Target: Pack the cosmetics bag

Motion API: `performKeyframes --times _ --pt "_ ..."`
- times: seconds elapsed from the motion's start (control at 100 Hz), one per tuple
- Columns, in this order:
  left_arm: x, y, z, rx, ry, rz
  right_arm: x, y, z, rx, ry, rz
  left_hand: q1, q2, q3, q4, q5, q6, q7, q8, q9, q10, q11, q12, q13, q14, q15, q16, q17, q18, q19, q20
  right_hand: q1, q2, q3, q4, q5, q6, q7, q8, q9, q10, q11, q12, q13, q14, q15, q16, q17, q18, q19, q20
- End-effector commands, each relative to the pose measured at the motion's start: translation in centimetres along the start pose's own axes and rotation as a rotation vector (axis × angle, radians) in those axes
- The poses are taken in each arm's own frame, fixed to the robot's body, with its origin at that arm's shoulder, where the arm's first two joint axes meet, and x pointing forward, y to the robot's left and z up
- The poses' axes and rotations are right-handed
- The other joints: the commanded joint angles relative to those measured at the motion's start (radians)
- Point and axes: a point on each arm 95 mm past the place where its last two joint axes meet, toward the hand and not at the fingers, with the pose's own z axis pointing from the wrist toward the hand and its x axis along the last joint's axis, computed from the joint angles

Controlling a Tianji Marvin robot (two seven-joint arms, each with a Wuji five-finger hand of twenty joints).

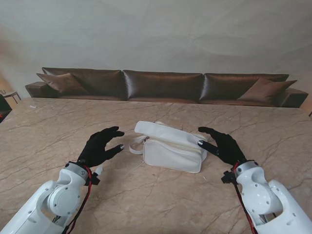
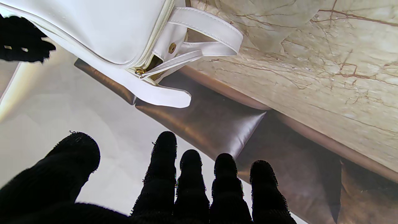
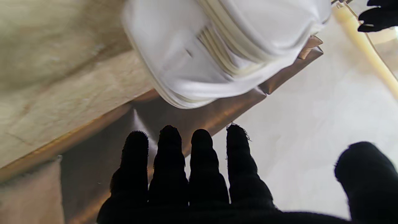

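Note:
A white cosmetics bag (image 1: 170,148) lies on the marble table (image 1: 146,195) between my two hands, its lid flap raised and a strap loop sticking out toward my left. My left hand (image 1: 100,146), in a black glove, hovers open a short way left of the strap, fingers spread and holding nothing. My right hand (image 1: 222,145) is open too, its fingertips close to the bag's right end. The left wrist view shows the bag (image 2: 102,34), its strap (image 2: 208,31) and a gold zip pull (image 2: 140,71). In the right wrist view the bag's end (image 3: 224,46) is blurred.
A long brown leather sofa (image 1: 161,85) with cushions runs behind the table's far edge. A small white item (image 1: 99,170) lies by my left wrist. No cosmetics can be made out on the table.

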Motion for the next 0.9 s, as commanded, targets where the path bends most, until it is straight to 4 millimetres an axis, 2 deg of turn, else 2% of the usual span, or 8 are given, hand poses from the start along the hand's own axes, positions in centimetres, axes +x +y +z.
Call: performKeyframes --times 0.0,0.07,0.2,0.36,0.38,0.48,0.63,0.89 --pt "0.5 0.2 -0.1 -0.003 0.01 -0.008 -0.6 -1.3 -1.2 0.026 -0.029 0.006 -0.029 0.038 -0.025 0.043 0.007 0.002 -0.04 -0.012 0.016 -0.003 -0.014 -0.015 0.004 -0.011 -0.011 -0.014 -0.017 -0.022 0.009 -0.016 0.0 0.027 0.012 0.07 0.005 -0.007 -0.014 -0.025 0.029 -0.001 -0.026 -0.012 -0.012 -0.021 -0.009 -0.009 -0.015 -0.02 -0.012 -0.018" --pt "0.7 0.2 0.0 -0.004 0.013 -0.01 -0.9 -1.6 -2.1 0.007 -0.046 0.014 -0.026 0.042 -0.037 0.051 0.006 0.006 -0.057 -0.021 0.01 0.0 -0.016 -0.016 0.0 -0.012 -0.017 -0.017 -0.012 -0.035 -0.008 -0.03 0.011 0.033 0.025 0.16 0.01 -0.008 -0.013 -0.029 0.035 0.0 -0.026 -0.011 -0.008 -0.024 -0.01 -0.01 -0.016 -0.017 -0.013 -0.028" --pt "1.1 0.3 0.1 -0.011 0.016 -0.018 -1.4 -1.9 -3.2 -0.021 -0.076 0.025 -0.029 0.05 -0.047 0.057 0.006 0.011 -0.077 -0.032 0.0 0.007 -0.02 -0.018 -0.006 -0.012 -0.018 -0.021 -0.008 -0.055 -0.01 -0.035 0.012 0.033 0.026 0.214 0.016 -0.006 -0.014 -0.032 0.04 0.002 -0.025 -0.011 -0.003 -0.024 -0.008 -0.01 -0.015 -0.016 -0.014 -0.035" --pt "1.6 0.4 0.2 -0.01 0.026 -0.019 -1.6 -1.9 -3.7 -0.05 -0.087 0.018 -0.029 0.05 -0.051 0.062 0.017 0.01 -0.079 -0.033 0.005 0.005 -0.018 -0.018 -0.005 -0.015 -0.012 -0.023 -0.008 -0.049 -0.011 -0.037 -0.037 0.014 -0.035 0.078 0.013 -0.003 -0.01 -0.032 0.04 0.005 -0.025 -0.011 0.001 -0.027 -0.006 -0.009 -0.012 -0.019 -0.009 -0.041" --pt "1.7 0.4 0.2 -0.01 0.028 -0.02 -1.7 -1.8 -3.7 -0.057 -0.087 0.017 -0.029 0.052 -0.052 0.062 0.016 0.011 -0.079 -0.033 0.005 0.005 -0.018 -0.018 -0.005 -0.016 -0.012 -0.023 -0.008 -0.049 -0.011 -0.038 -0.043 0.008 -0.026 0.033 0.016 0.0 -0.006 -0.032 0.044 0.004 -0.025 -0.01 0.004 -0.029 -0.006 -0.01 -0.01 -0.019 -0.008 -0.044" --pt "1.9 0.5 0.4 -0.011 0.032 -0.029 -1.8 -1.8 -3.6 -0.089 -0.094 0.026 -0.028 0.051 -0.053 0.064 0.017 0.012 -0.076 -0.031 0.009 0.007 -0.018 -0.018 -0.004 -0.012 -0.01 -0.024 -0.007 -0.05 -0.008 -0.037 -0.059 0.007 -0.029 -0.031 0.031 0.021 -0.003 -0.036 0.061 0.002 -0.024 -0.008 0.017 -0.05 -0.008 -0.018 0.0 -0.032 -0.009 -0.054" --pt "2.0 0.7 0.7 -0.007 0.044 -0.043 -2.2 -2.2 -3.2 -0.102 -0.09 0.031 -0.022 0.049 -0.049 0.069 0.022 0.013 -0.065 -0.026 0.014 0.009 -0.015 -0.017 0.001 -0.005 -0.006 -0.021 -0.007 -0.043 -0.014 -0.042 -0.055 0.004 -0.024 -0.041 0.06 0.019 0.006 -0.04 0.089 -0.018 -0.019 -0.005 0.042 -0.085 0.0 -0.023 0.035 -0.091 -0.009 -0.071" --pt "2.2 0.6 0.8 0.003 0.043 -0.045 -2.2 -2.7 -2.5 -0.091 -0.074 0.045 -0.027 0.05 -0.043 0.07 0.016 0.009 -0.058 -0.021 0.012 0.006 -0.016 -0.016 -0.003 -0.005 -0.011 -0.019 -0.013 -0.032 -0.016 -0.043 -0.047 -0.003 -0.023 -0.041 0.059 0.002 0.019 -0.039 0.1 -0.025 -0.019 -0.002 0.044 -0.085 0.007 -0.026 0.031 -0.083 0.001 -0.088"
